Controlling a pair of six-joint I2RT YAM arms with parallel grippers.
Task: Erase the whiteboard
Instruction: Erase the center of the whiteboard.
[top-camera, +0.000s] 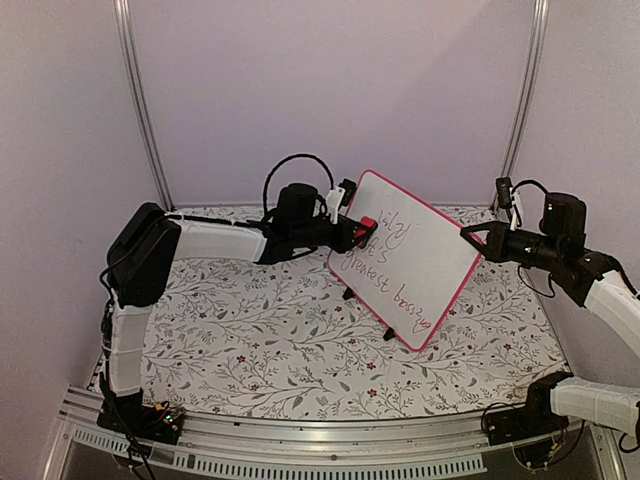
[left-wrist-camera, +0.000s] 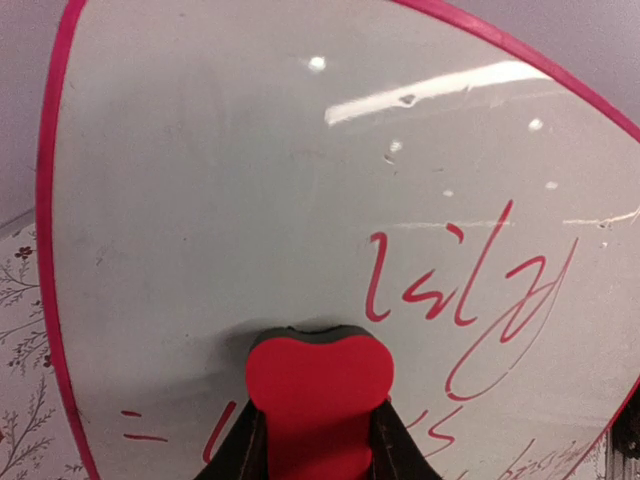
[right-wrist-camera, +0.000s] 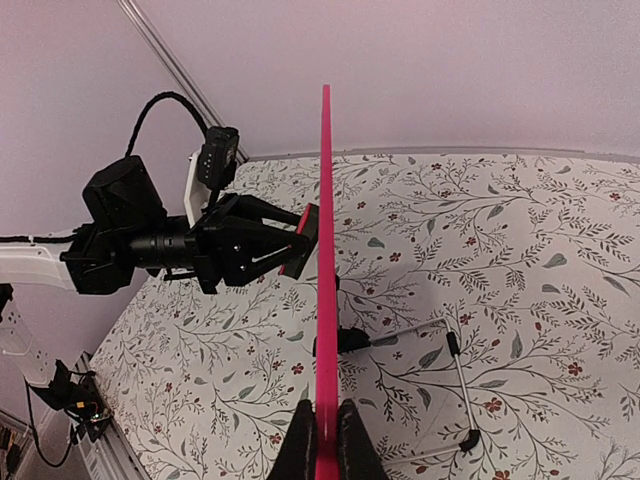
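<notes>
Floral tablecloth (top-camera: 250, 340), whiteboard (top-camera: 432, 250) reading "greatest boss"

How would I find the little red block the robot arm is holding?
Over the flowery table, find the big pink-framed whiteboard in the middle. The left gripper holds a small red eraser against its left side, beside red writing. It is the only solid red block; the other red things are thin lines.

On the whiteboard (top-camera: 420, 250), in red: "greatest boss", rest unclear.
</notes>
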